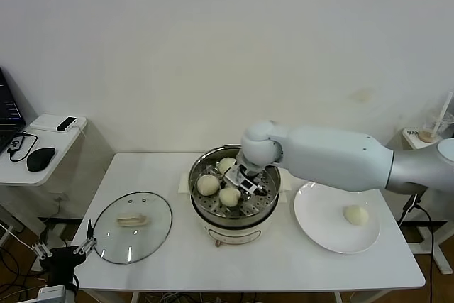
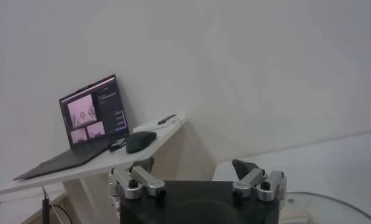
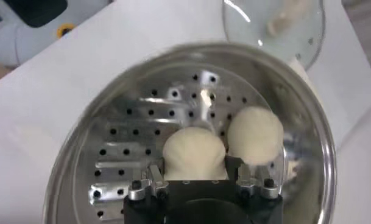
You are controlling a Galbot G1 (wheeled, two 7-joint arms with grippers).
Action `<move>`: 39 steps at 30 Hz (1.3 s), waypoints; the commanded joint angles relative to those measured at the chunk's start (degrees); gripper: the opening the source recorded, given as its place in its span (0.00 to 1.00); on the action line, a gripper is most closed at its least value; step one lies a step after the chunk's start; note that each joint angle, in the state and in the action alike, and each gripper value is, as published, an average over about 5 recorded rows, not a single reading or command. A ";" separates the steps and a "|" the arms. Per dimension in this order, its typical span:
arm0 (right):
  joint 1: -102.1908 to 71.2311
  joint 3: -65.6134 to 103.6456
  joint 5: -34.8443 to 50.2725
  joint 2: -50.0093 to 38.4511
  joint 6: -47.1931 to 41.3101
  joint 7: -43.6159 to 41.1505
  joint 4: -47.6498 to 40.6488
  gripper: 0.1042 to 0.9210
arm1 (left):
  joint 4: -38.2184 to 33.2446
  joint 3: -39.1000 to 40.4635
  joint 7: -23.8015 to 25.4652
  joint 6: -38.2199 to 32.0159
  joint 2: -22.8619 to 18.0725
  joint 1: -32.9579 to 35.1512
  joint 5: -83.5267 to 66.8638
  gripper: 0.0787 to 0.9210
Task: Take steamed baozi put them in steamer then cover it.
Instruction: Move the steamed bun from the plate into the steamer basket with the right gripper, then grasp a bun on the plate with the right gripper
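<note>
One white table (image 1: 284,260) carried everything, largest first: one steamer (image 1: 235,207), one glass cover (image 1: 133,228), one white plate (image 1: 312,228), four baozi total. Steamer sat mid-table, steel pot on cream base, perforated tray inside; three baozi in it: one on the robot's left side (image 1: 208,184), one at the back (image 1: 226,164), one at the front (image 1: 229,196). Plate to the steamer's right held one baozi (image 1: 356,214), alone. Cover lay flat on the table to the steamer's left, cream handle up, apart from the pot. Right gripper (image 1: 245,181) reached down inside the steamer; in the right wrist view its fingers (image 3: 150,182) were closed around one baozi (image 3: 194,155) resting on the tray, a second bun (image 3: 255,135) touching beside it. Left gripper (image 1: 65,248) parked off the table's front-left corner, jaws spread wide, holding nothing. Side desk at far left had one laptop (image 2: 92,119), one mouse (image 2: 140,141).
</note>
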 commanded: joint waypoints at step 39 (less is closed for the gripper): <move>2.83 11.45 6.05 -21.78 -13.47 -6.32 1.56 0.88 | 1.18 1.33 0.18 0.31 2.44 -2.00 -0.56 0.88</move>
